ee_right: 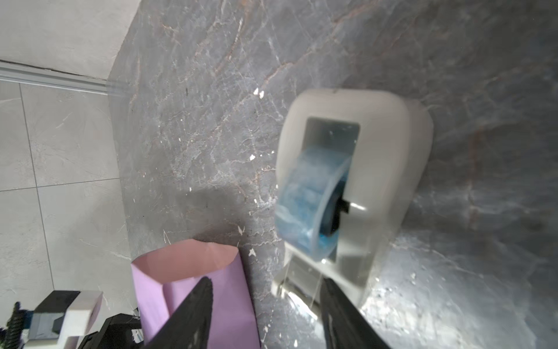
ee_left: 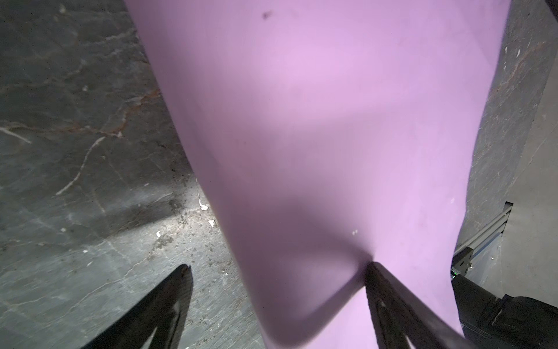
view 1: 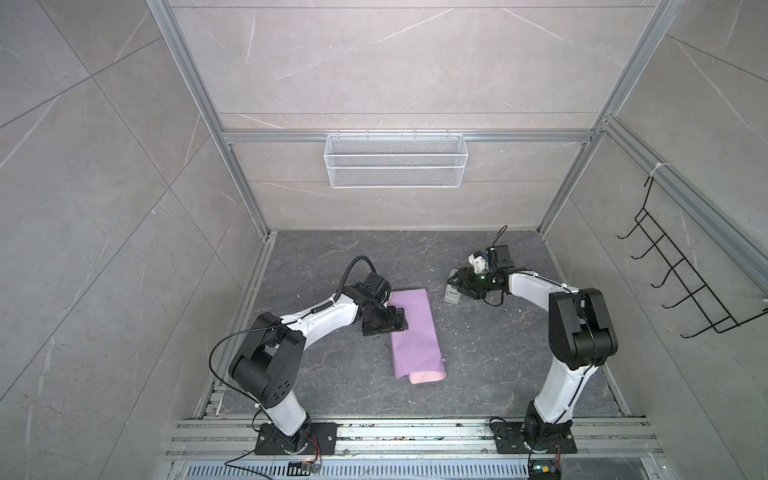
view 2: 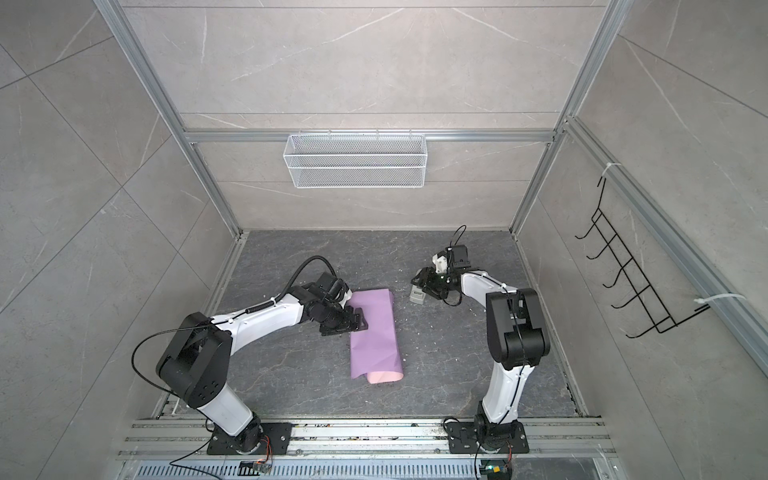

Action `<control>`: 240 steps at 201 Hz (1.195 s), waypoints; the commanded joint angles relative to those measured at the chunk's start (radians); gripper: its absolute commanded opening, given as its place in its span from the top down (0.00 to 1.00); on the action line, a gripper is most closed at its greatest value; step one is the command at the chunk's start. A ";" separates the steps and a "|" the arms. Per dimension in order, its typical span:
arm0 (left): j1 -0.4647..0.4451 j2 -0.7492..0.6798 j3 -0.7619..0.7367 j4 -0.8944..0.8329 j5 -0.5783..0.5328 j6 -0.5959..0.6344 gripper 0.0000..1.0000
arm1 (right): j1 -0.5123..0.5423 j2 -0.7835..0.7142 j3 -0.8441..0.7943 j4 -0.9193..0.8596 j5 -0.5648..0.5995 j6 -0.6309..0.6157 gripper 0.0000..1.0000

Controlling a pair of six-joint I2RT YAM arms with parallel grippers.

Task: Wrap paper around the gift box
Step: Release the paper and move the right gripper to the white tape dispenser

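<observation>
a: left jaws stood wide open, one finger (ee_left: 389, 299) pressing the lilac paper (view 1: 415, 332), folded mid-surface (view 1: 490, 365).
b: right jaws were parted too, at the tape dispenser (view 1: 452, 296), well apart from the paper.

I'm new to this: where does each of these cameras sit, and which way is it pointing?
Top views: a pair high over the arms' bases, looking down at the table, both arms whole, the paper, the tape dispenser.
Left wrist: on the left arm, facing down past the open left gripper; one fingertip dents the paper.
Right wrist: on the right arm, facing the tape dispenser past the open right gripper.
Shared: every view shows the paper.
</observation>
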 commanded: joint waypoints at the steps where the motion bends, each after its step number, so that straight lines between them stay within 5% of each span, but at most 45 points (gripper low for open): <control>1: 0.006 0.033 -0.042 -0.084 -0.080 0.027 0.10 | -0.003 0.024 0.020 0.028 -0.020 0.006 0.43; 240: 0.005 0.034 -0.039 -0.079 -0.078 0.029 0.10 | -0.032 0.083 -0.083 0.084 -0.059 0.053 0.55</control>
